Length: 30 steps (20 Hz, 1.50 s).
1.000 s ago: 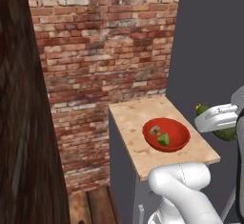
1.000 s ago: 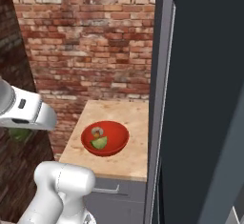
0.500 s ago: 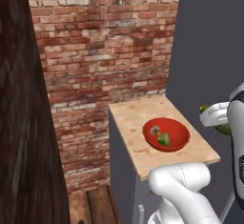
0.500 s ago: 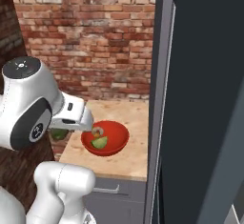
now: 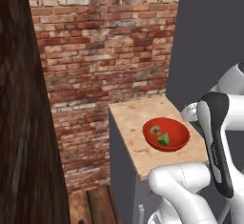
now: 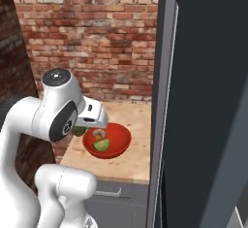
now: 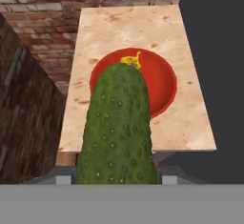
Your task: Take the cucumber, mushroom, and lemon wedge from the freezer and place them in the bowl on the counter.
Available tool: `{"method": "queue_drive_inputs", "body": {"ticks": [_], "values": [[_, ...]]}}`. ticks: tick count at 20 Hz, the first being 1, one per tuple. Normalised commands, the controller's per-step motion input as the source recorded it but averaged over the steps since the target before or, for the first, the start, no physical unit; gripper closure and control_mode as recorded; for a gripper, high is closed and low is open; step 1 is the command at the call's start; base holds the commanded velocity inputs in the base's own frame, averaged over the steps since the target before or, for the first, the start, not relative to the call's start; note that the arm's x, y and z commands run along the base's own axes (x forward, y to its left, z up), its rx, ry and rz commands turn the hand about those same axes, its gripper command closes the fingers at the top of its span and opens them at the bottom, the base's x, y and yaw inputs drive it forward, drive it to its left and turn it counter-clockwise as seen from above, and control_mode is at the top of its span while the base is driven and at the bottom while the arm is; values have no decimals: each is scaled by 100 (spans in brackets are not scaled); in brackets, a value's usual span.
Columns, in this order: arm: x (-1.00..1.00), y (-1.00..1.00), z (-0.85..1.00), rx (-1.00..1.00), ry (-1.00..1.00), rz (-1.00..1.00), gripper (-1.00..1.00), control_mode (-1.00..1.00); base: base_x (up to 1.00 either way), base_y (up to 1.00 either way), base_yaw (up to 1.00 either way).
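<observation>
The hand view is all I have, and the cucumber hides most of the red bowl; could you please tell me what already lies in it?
Observer: In the left base view, the mushroom and the lemon wedge already lie in the bowl.
Operator: Thank you. Do those two pieces touch?
Observer: They lie side by side near the middle; I cannot tell whether they touch.
Operator: Where does the hand stand relative to the bowl?
Observer: In the right base view the hand sits beside the bowl's rim on the arm's side, with a bit of the cucumber showing green beneath it.
</observation>
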Motion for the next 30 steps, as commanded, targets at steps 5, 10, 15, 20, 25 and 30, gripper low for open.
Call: {"method": "queue_drive_inputs", "body": {"ticks": [5,10,15,20,25,30], "values": [[49,-21,-55,-1,0,-2,100,-100,0,0,0],[44,-14,-62,-1,0,-1,100,-100,0,0,0],[46,-11,-60,-1,1,0,100,-100,0,0,0],[49,-12,-58,0,1,0,100,-100,0,0,0],[57,-14,-46,0,3,0,100,-100,0,0,0],[58,-20,-34,0,4,0,100,-100,0,0,0]]}}
